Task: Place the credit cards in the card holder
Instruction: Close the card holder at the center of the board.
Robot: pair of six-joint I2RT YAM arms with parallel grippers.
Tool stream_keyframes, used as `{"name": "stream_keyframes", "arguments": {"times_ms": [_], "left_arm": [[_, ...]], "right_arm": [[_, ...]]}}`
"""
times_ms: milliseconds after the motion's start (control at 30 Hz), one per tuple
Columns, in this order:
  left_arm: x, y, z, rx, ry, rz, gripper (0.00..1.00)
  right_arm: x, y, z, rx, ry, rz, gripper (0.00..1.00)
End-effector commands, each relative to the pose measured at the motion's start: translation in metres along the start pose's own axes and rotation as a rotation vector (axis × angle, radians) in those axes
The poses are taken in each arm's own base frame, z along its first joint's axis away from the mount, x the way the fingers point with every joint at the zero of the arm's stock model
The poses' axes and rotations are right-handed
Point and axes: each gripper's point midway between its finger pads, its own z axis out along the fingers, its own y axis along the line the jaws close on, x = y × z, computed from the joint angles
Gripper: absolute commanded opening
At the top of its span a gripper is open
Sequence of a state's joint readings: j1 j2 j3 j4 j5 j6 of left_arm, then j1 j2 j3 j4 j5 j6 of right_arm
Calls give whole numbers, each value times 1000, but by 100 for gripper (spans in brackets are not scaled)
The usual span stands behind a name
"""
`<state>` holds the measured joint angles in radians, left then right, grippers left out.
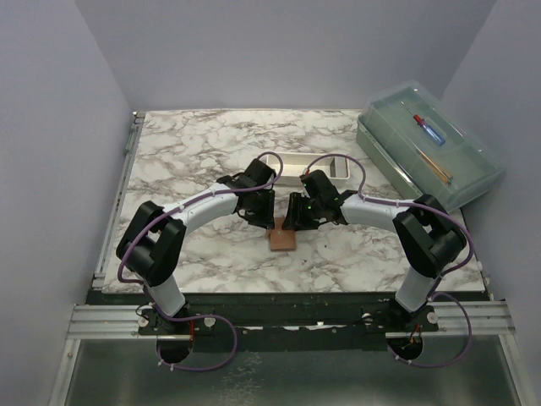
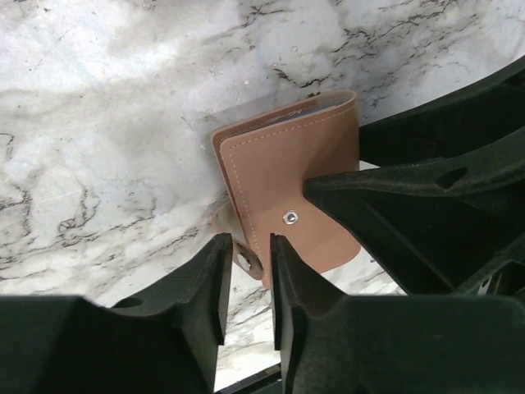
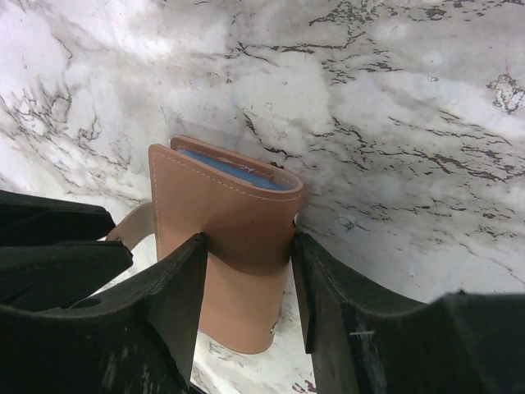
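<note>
In the top external view the card holder lies folded on the marble table, the white tray just beyond it, with the left gripper and right gripper meeting over it. The left wrist view has the left fingers nearly together around the holder's snap strap at its near edge, likely to close it, though whether they pinch it cannot be told. The right wrist view shows the right fingers clamped across the holder's sides to steady it, a blue credit card already tucked inside.
</note>
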<state>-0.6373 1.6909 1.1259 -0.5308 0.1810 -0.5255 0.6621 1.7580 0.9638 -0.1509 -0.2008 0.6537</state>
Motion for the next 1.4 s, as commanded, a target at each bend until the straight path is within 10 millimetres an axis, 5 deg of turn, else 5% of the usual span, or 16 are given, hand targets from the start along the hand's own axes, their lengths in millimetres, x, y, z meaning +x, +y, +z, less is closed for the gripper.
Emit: {"name": "stream_keyframes", "arguments": {"times_ms": [0, 533, 933, 1133, 1367], "left_arm": [[1, 2, -8, -32, -4, 13, 32], [2, -1, -16, -25, -16, 6, 29], [5, -1, -10, -37, 0, 15, 16], [4, 1, -5, -51, 5, 24, 0], [2, -1, -4, -37, 2, 25, 0]], "right_arm": [[46, -48, 15, 164, 139, -4, 52], [49, -49, 16, 167, 148, -4, 52], [48, -48, 17, 173, 155, -10, 52], [49, -45, 18, 172, 154, -15, 52], [51, -46, 18, 176, 161, -13, 52]]}}
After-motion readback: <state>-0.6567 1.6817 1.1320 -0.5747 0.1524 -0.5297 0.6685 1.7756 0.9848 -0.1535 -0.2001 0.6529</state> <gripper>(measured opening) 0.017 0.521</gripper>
